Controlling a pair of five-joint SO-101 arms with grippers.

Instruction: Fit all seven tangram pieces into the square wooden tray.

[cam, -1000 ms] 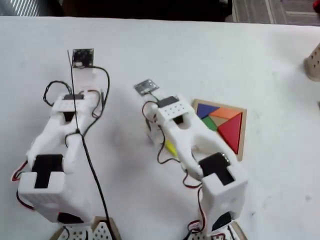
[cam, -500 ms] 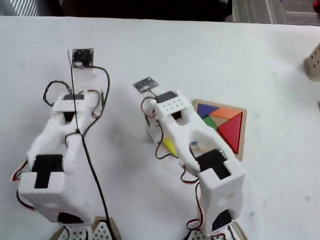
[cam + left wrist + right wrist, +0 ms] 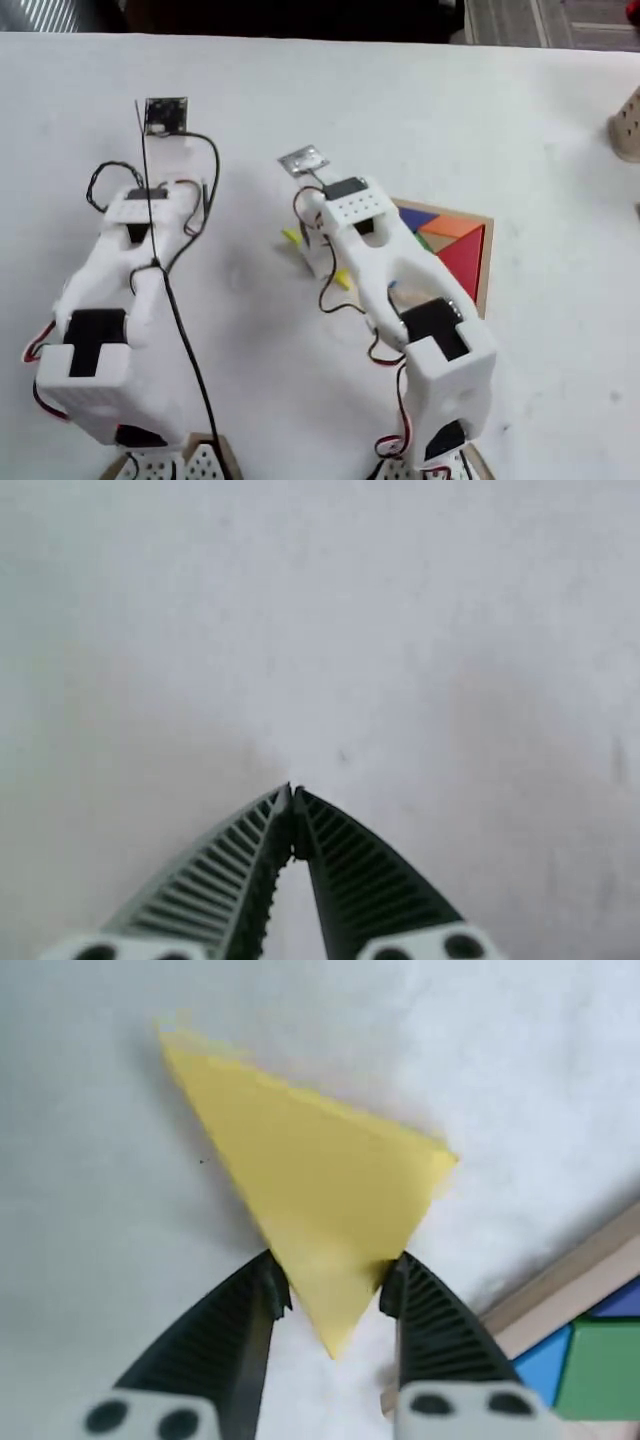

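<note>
A flat yellow triangular tangram piece [image 3: 310, 1200] is gripped near one of its corners by the right hand [image 3: 330, 1282], whose two black ribbed fingers [image 3: 262, 1295] are pressed against its two edges. The rest of the triangle is spread out beyond the fingertips. Whether it is resting on the surface or raised just above it cannot be told.

Just beside it is seen the pale rim of the square wooden tray [image 3: 487, 262]. In the tray are set a red triangle [image 3: 463, 258], an orange triangle [image 3: 452, 226], a blue piece [image 3: 415, 216] and a green piece [image 3: 424, 240], and the near corner is covered by the right arm. From above, two yellow tips [image 3: 291, 237] are seen on either side of that arm's wrist, on the side away from the tray.

Everything is carried by a white tabletop [image 3: 450, 110], plain and matte. Beyond its far edge a dark strip of room and a patch of grey patterned floor [image 3: 560, 20] are visible. A tan perforated object [image 3: 627, 125] is cut off at the right border.

The left hand [image 3: 293, 805] is clenched, its fingertips touching, over bare tabletop well apart from the tray and the yellow triangle.
</note>
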